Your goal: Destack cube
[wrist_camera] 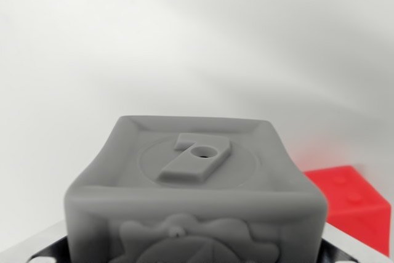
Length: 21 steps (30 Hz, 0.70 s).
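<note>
A grey cube (pixel 196 189) fills the lower middle of the wrist view, very close to the camera. Its top face carries a raised figure 7 with a small hole, and its near face shows a relief pattern. My gripper (pixel 194 255) sits at the bottom edge, with metal fingers (pixel 37 252) showing on either side of the cube and pressed against its flanks, so it is shut on the cube. A red cube (pixel 354 204) lies past the grey one at the wrist view's right, partly hidden behind it. What the grey cube rests on is hidden.
A plain white surface (pixel 184 41) stretches behind both cubes, with soft shadows and nothing else on it.
</note>
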### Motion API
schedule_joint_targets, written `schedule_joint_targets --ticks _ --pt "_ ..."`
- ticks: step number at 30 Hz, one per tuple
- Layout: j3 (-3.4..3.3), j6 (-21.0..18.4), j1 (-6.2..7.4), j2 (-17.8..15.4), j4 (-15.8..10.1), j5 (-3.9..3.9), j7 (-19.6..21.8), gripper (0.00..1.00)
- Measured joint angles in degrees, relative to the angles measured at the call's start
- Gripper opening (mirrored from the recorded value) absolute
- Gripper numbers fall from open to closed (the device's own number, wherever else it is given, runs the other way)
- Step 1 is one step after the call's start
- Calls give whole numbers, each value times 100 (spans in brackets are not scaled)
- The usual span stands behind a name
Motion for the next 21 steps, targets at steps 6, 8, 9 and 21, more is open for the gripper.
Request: schedule_joint_targets --ticks 6,8,9,21 --pt "0 0 119 90 93 0 263 0" --pt "0 0 159 122 125 0 355 0" --pt "0 0 179 137 143 0 397 0" --pt "0 -2 388 309 331 0 880 0"
